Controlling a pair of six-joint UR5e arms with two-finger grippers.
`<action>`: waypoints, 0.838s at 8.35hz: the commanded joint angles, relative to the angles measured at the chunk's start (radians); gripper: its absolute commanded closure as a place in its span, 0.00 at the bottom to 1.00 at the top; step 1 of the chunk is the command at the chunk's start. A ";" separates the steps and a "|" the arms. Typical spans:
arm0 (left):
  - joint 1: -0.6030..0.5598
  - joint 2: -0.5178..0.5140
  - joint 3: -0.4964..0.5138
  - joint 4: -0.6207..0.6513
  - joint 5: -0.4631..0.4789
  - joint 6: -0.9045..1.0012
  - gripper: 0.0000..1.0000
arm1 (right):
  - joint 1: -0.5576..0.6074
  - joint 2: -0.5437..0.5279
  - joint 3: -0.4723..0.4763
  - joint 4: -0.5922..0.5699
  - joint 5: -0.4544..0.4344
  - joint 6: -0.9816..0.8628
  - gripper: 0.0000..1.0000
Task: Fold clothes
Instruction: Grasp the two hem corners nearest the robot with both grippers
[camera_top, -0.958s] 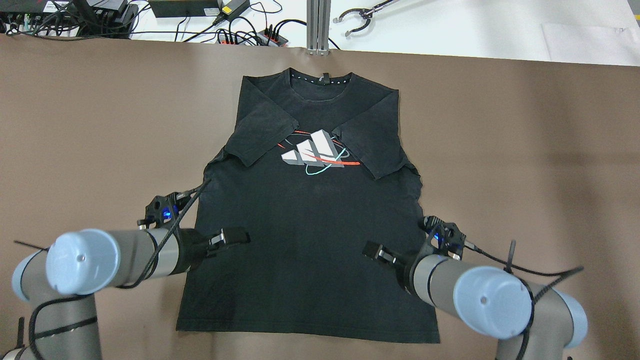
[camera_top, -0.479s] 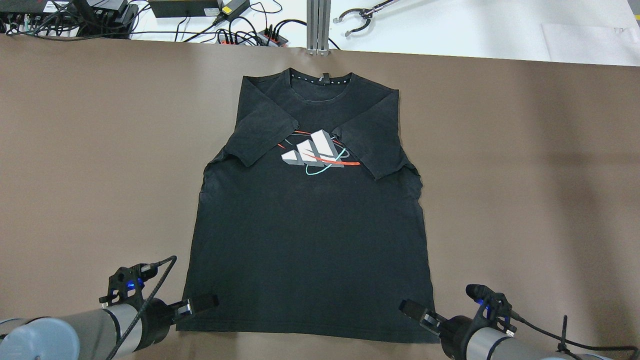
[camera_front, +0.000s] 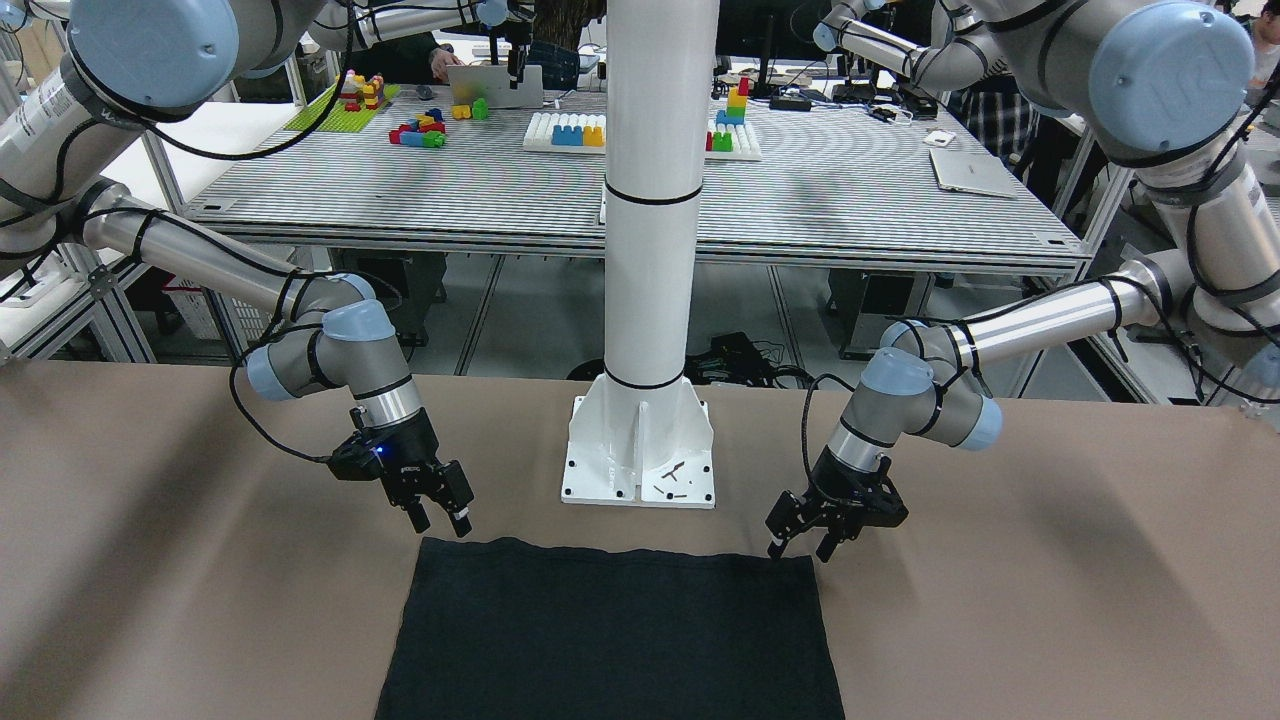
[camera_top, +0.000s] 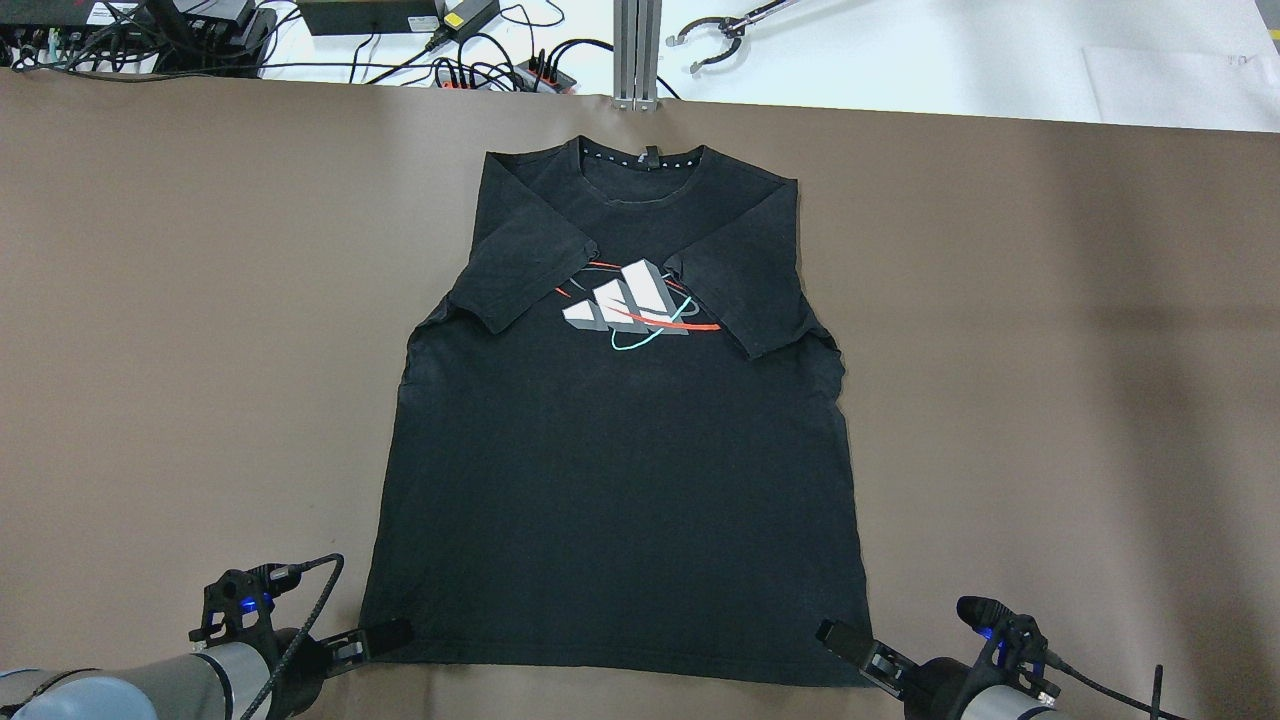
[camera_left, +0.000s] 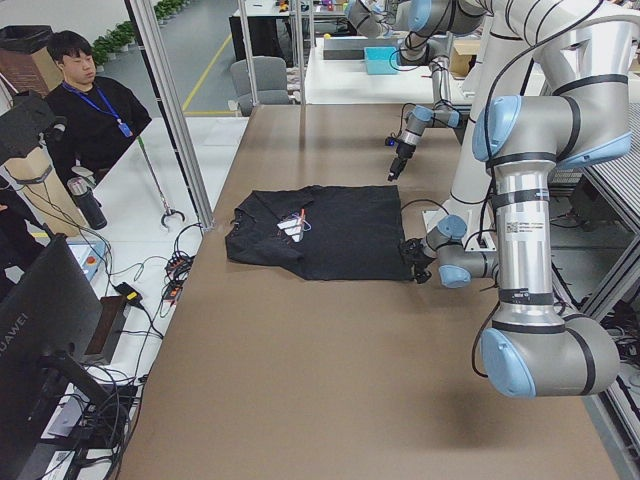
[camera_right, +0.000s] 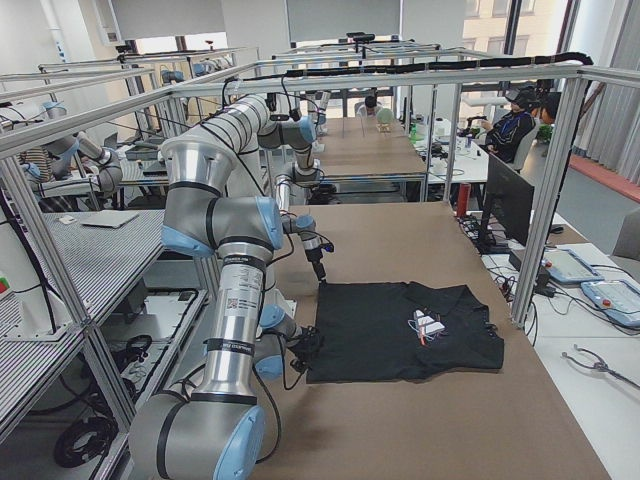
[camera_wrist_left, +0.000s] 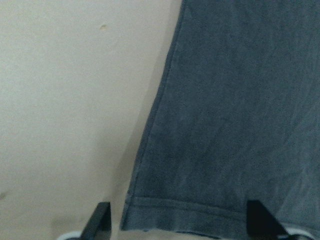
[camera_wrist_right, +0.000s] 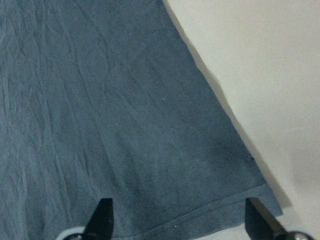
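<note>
Mid-bench, a black T-shirt (camera_top: 620, 480) lies flat and face up on the brown bench (camera_top: 200, 300). The collar (camera_top: 645, 160) is at the far edge and the hem (camera_top: 600, 665) nearest the robot. Both short sleeves (camera_top: 520, 270) are folded inward across the chest, their ends just beside the logo (camera_top: 625, 300). The logo is three white slanted bars crossed by thin red and teal curves. The fabric is mostly smooth, with light creasing in the wrist views and a slightly wavy hem line from the front. The hem sits near the base plate (camera_front: 640, 470) of the white pillar (camera_front: 655, 200), apart from it.

Left hand (camera_front: 798, 549): at the shirt's left hem corner, jaws spread wide, gripping nothing. In its wrist view the corner lies between the two fingertips (camera_wrist_left: 102, 220).

Right hand (camera_front: 441, 525): at the opposite hem corner, jaws equally wide, nothing gripped. In its wrist view the hem runs between the fingertips (camera_wrist_right: 102, 215).

Neither hand touches cloth.
</note>
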 joint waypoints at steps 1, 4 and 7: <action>0.002 0.000 0.018 -0.001 0.002 0.003 0.05 | -0.001 -0.001 0.000 0.001 -0.003 0.001 0.07; 0.003 -0.004 0.030 -0.001 0.002 0.007 0.18 | -0.001 -0.001 0.001 0.001 -0.003 -0.001 0.07; 0.003 -0.004 0.030 -0.001 -0.001 0.009 0.93 | 0.000 -0.001 0.000 0.001 -0.003 -0.005 0.06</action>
